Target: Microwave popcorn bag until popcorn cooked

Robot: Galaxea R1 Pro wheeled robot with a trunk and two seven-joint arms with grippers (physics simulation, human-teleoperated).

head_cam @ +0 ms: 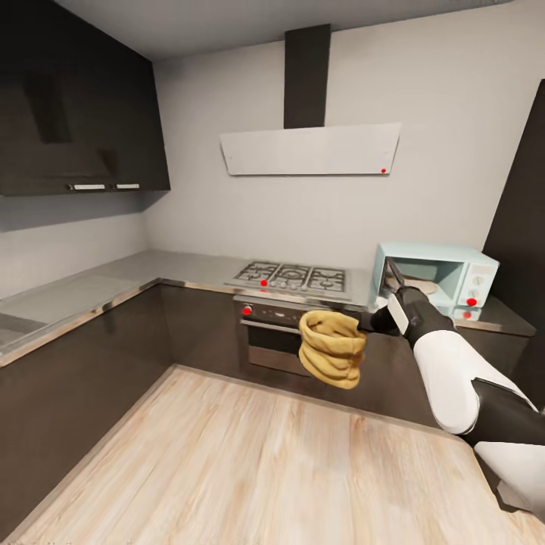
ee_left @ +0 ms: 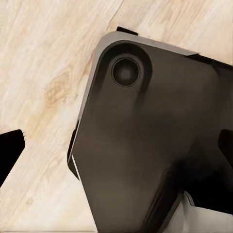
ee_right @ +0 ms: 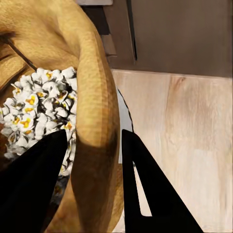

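Observation:
The tan popcorn bag point(head_cam: 331, 348) hangs in mid-air in front of the dark cabinets, tilted, lower than the steel countertop point(head_cam: 151, 269). My right gripper point(head_cam: 371, 322) is shut on its rolled rim. Seen close in the right wrist view, the gripper point(ee_right: 94, 136) has one finger inside the bag point(ee_right: 92, 73) and one outside, and white popcorn point(ee_right: 39, 107) with yellow centres fills the sack. The pale blue microwave point(head_cam: 446, 276) stands on the counter at the right with its door swung open. My left gripper point(ee_left: 116, 150) is open over the floor and my own dark base.
A gas hob point(head_cam: 291, 276) with a black oven point(head_cam: 265, 333) beneath it sits left of the microwave, under a white hood point(head_cam: 310, 147). Dark cabinets line the L-shaped counter. Pale wood floor point(head_cam: 250, 462) spreads in front.

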